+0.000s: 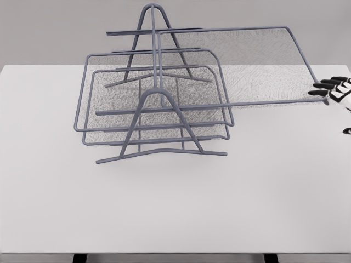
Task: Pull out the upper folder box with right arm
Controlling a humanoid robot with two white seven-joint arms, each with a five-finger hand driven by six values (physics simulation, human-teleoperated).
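Three mesh trays sit in a grey wire rack (156,118) on the white counter (175,208). Upper folder box (247,63) is slid out far to the right of the rack, its near-right corner at the right robot hand (335,90). Hand's at the frame's right edge, black fingers (328,83) curled around the tray's rim wire, gripping it. Lower 2 trays (148,104) sit stacked within the rack, toward the left. Left arm isn't visible.

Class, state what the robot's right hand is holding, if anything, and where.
The right hand grips the pulled-out grey wire-mesh upper tray at its right front corner.
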